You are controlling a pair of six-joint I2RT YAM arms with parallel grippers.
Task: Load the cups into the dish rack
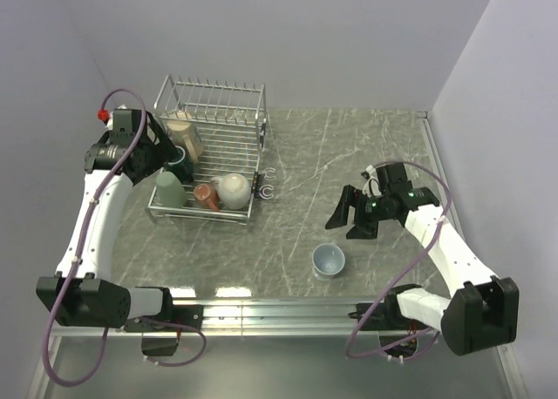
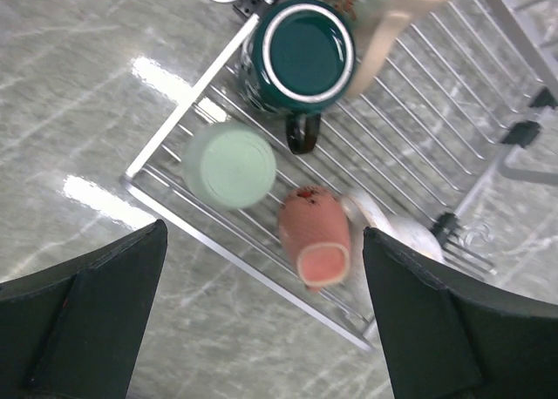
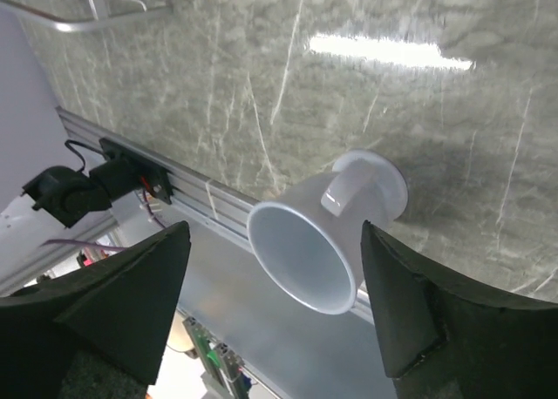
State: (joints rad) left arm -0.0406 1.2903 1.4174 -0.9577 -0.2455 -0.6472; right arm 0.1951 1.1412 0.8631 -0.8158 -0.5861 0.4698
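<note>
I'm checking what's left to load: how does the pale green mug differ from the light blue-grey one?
The pale green mug sits inside the dish rack; the light blue-grey mug stands on the table. The pale green mug is upside down, base up; the light blue-grey mug is upright, mouth open. Both are small, and neither is held.

The left arm (image 1: 91,220) and right arm (image 1: 446,246) are white links with black joints; a mauve cable (image 1: 125,91) loops beside each; a red knob (image 1: 103,115) marks the left.
</note>
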